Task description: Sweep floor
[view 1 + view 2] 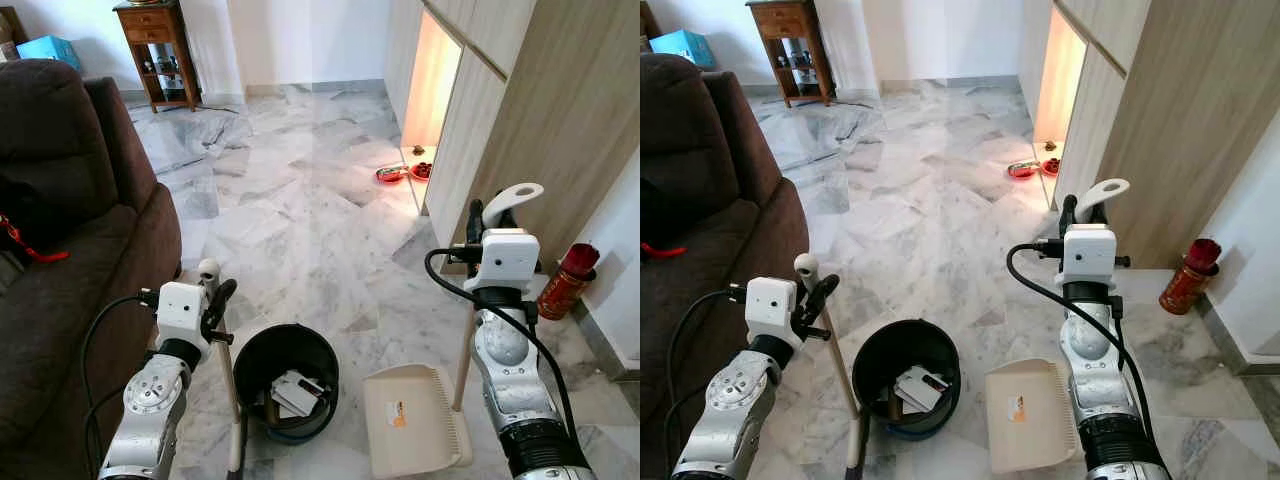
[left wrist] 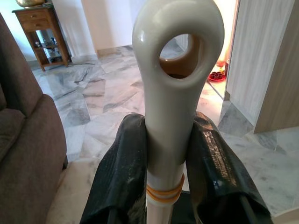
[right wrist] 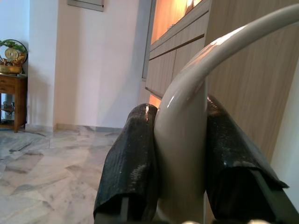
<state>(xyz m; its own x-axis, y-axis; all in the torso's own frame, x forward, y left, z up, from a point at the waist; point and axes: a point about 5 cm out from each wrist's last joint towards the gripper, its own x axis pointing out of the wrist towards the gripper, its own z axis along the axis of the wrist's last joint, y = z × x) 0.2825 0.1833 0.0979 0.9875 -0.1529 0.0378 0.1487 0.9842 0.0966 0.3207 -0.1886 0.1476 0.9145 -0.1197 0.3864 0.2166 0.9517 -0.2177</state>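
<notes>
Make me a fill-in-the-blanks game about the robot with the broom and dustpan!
1. The left gripper is shut on the ____ handle.
2. The dustpan rests on the floor, with its handle held in the ____ gripper.
3. The paper scraps lie inside the black ____.
4. Left of the robot stands a brown ____.

Missing words: broom; right; bin; sofa
</notes>
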